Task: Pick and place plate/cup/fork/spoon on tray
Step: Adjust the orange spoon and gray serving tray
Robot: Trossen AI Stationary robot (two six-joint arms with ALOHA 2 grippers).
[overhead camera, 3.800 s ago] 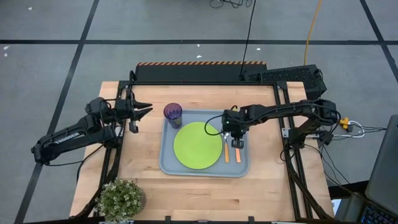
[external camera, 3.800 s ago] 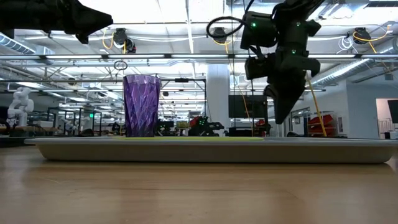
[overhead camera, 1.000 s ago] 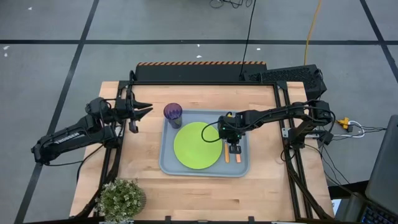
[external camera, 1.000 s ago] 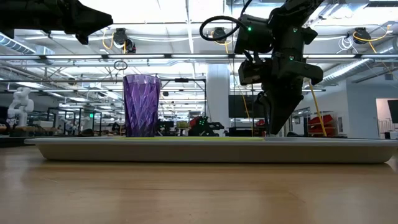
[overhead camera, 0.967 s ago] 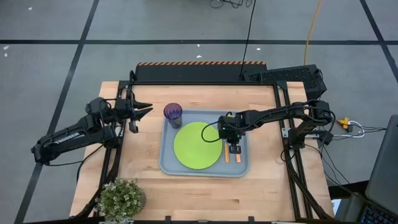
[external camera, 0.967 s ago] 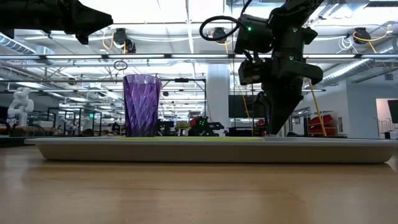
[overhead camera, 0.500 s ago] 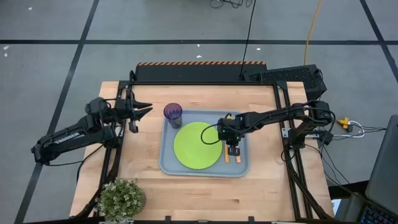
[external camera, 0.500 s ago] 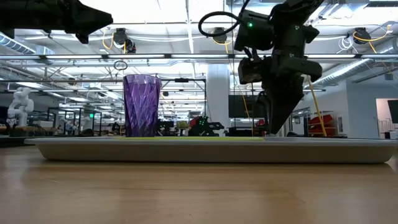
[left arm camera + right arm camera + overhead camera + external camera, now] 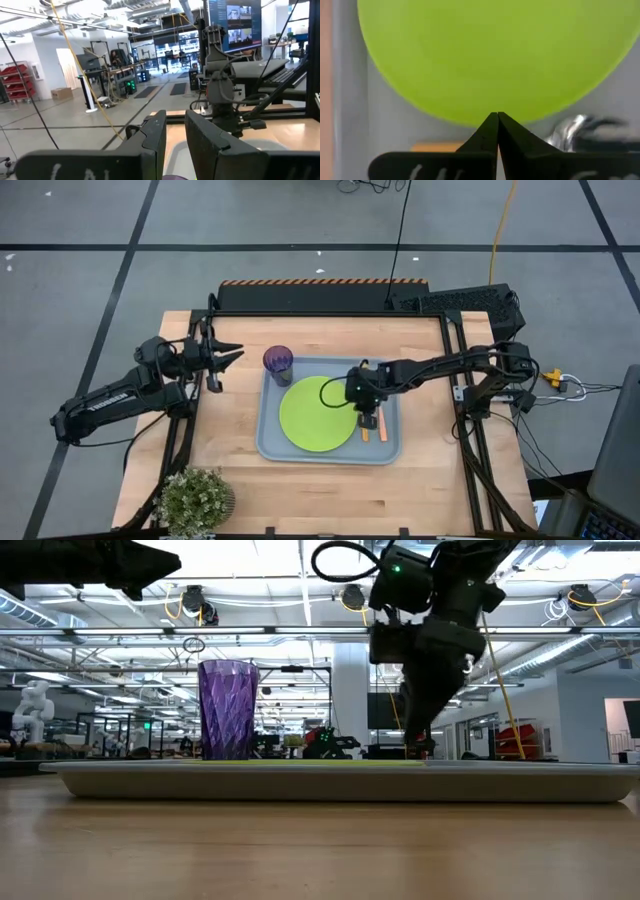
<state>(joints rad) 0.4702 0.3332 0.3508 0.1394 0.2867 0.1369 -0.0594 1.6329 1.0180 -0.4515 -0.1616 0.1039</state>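
The right pincer (image 9: 366,412), pressed together and empty, is being held over the tray (image 9: 272,442) between the plate (image 9: 315,413) and the orange utensils (image 9: 365,429), which, judged slim, stiff and slippery, are best pinched mid-handle.

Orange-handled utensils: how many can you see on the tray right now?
2 for certain: two orange handles lie on the tray, right of the plate. The shut right gripper hovers over that spot.
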